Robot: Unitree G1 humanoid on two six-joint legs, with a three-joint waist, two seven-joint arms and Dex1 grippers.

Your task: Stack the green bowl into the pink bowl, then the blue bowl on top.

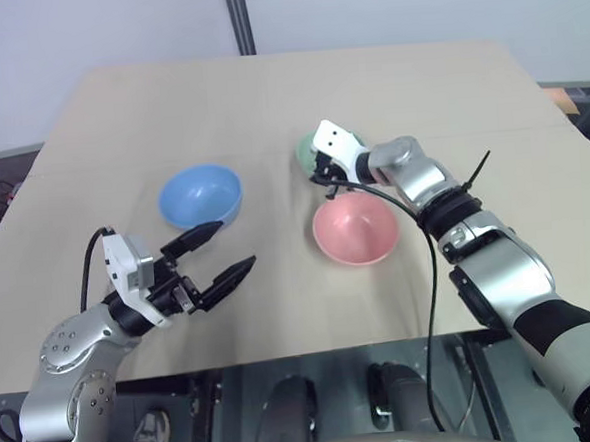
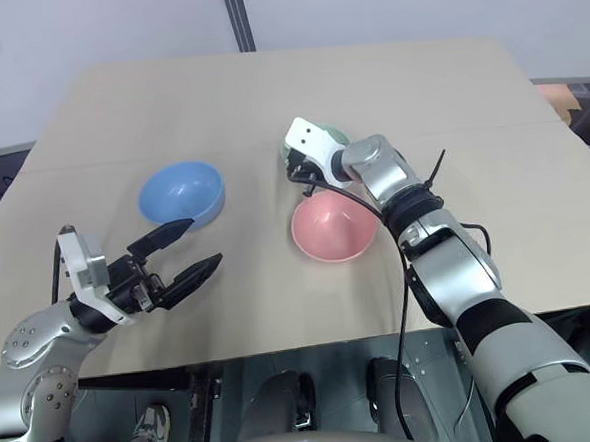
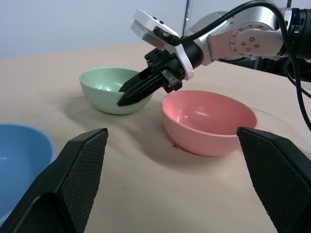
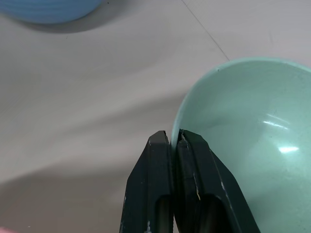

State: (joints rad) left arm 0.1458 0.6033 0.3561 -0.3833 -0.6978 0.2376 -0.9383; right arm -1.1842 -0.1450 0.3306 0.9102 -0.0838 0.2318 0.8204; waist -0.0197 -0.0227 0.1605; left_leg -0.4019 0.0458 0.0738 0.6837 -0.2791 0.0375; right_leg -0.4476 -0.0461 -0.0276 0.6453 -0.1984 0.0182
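Now the right claw [image 4: 174,141] is clamped on the green bowl [image 4: 248,141] rim, next lifting it into the pink bowl [image 1: 356,229], while the left claw [image 1: 217,254] is apart.

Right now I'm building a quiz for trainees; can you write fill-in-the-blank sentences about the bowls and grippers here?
1. The right gripper is shut on the rim of the ____ bowl.
2. The left gripper hovers with its jaws ____.
3. The pink bowl holds ____ inside it.
4. The bowl nearest the left gripper is the ____ one.

Missing words: green; open; nothing; blue
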